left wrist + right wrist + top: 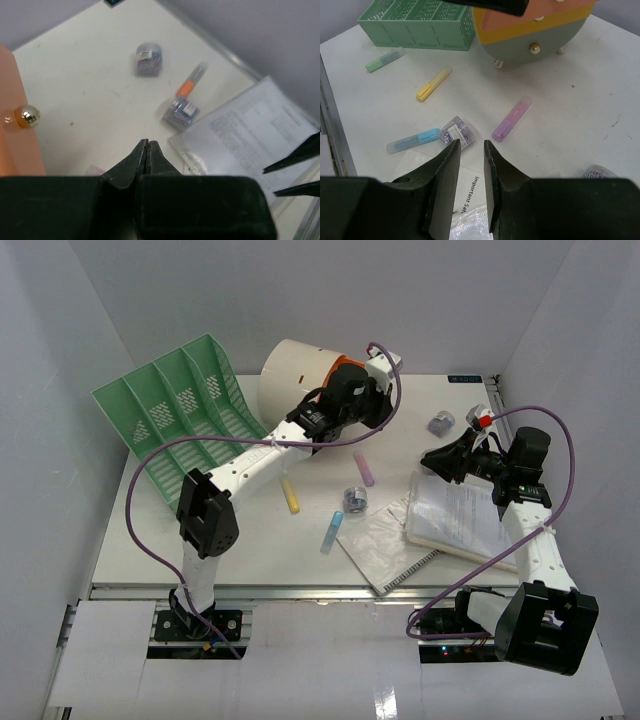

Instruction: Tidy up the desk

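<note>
Plainly, the cluttered white counter (250, 540) lies under both arms, and the risk sits in the fingers. The left claw (148, 142) is pressed together on nothing, near the gold knob (27, 115) of the drum-shaped drawer unit (295, 370) — going in like that, it would probably shove the drum rather than catch the knob. The right claw (471, 145) stands narrowly spread and empty high above the table, likely too tight for the clip jar — a nudge could roll the jar into the purple highlighter (512, 119).
</note>
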Motion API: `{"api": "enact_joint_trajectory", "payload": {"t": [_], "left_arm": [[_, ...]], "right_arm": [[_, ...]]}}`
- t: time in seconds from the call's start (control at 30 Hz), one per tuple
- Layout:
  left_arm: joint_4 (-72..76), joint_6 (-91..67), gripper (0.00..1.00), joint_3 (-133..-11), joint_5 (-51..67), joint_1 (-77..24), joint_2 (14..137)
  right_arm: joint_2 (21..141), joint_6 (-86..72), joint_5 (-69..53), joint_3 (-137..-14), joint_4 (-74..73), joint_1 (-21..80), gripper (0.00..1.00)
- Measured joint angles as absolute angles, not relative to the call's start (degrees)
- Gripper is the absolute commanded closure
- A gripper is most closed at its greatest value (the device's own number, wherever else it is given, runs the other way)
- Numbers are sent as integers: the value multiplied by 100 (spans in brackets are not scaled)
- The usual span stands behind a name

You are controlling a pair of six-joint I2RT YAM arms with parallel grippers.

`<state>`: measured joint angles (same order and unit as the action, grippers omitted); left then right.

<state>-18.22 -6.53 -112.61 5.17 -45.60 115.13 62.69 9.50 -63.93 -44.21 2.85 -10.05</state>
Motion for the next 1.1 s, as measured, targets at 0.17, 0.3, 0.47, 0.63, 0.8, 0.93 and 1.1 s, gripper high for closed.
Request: {"api": "enact_joint_trajectory", "payload": {"t": [0.17, 0.3, 0.47, 0.63, 0.8, 0.93, 1.1], "left_arm": [[-2346, -296, 90, -12767, -484, -4712, 12668], [-2444, 10, 89, -13040, -1050, -4776, 12944], [-2449, 317, 87, -13058, -1548, -4798, 13042], [-2394, 614, 81, -12966, -2201, -4823, 13047], [-2419, 924, 55, -12545, -2879, -4823, 13045], [-2481, 1077, 34, -12411, -3245, -4819, 13045], [-2435, 1176, 18, -12409, -3547, -4810, 13032]], "right_arm": [[6270, 893, -6407, -4390, 320, -1085, 68], [6270, 842, -6407, -4390, 323, -1087, 68], [6270, 804, -6405, -4386, 322, -1087, 68], [6272, 795, -6401, -4366, 325, -1087, 68], [6272, 795, -6399, -4364, 327, -1087, 68], [6272, 794, -6390, -4358, 329, -1087, 68], [6272, 795, -6370, -4345, 344, -1092, 68]]}}
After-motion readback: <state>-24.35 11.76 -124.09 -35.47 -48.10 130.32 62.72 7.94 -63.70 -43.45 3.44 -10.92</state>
